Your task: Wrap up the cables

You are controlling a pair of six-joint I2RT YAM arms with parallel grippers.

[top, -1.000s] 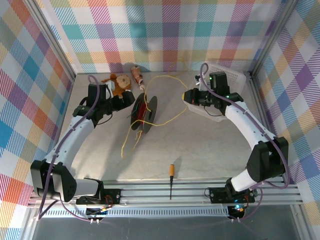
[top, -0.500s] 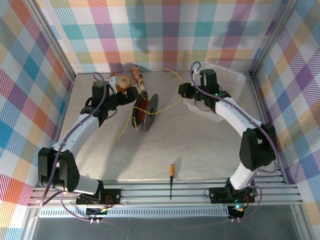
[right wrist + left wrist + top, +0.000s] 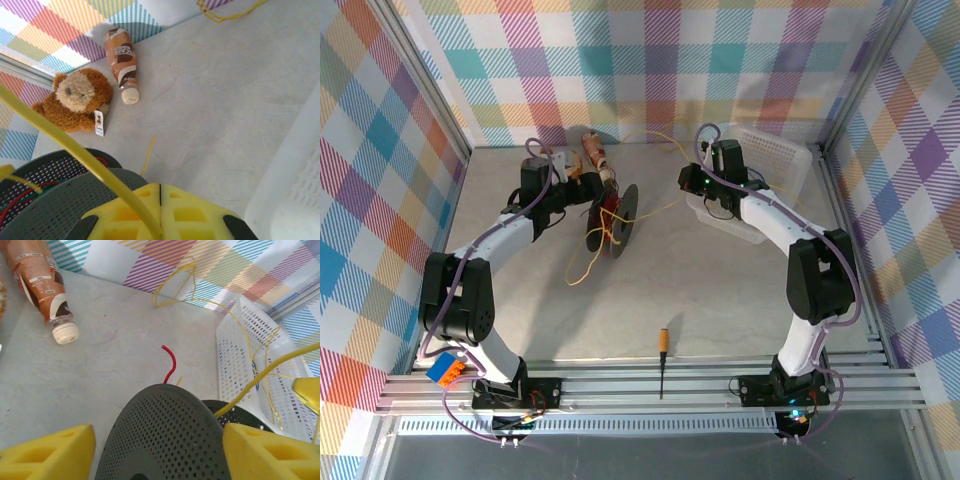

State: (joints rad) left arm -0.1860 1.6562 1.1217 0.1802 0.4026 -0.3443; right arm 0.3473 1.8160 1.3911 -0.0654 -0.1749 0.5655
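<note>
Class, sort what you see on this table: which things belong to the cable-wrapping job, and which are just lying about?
Belongs to the job: yellow cables, black spool.
Just lying about: teddy bear, brown bottle, screwdriver, white basket.

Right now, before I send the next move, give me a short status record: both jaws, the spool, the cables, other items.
spool: black, perforated, standing on edge mid-table, red wire on its core
left gripper: jaws apart, either side of the spool flange; contact unclear
right gripper: jaws shut on one of the yellow cables
slack: yellow loops trail from the spool toward the near edge
other items: teddy bear, brown bottle lying down, white basket, screwdriver
</note>
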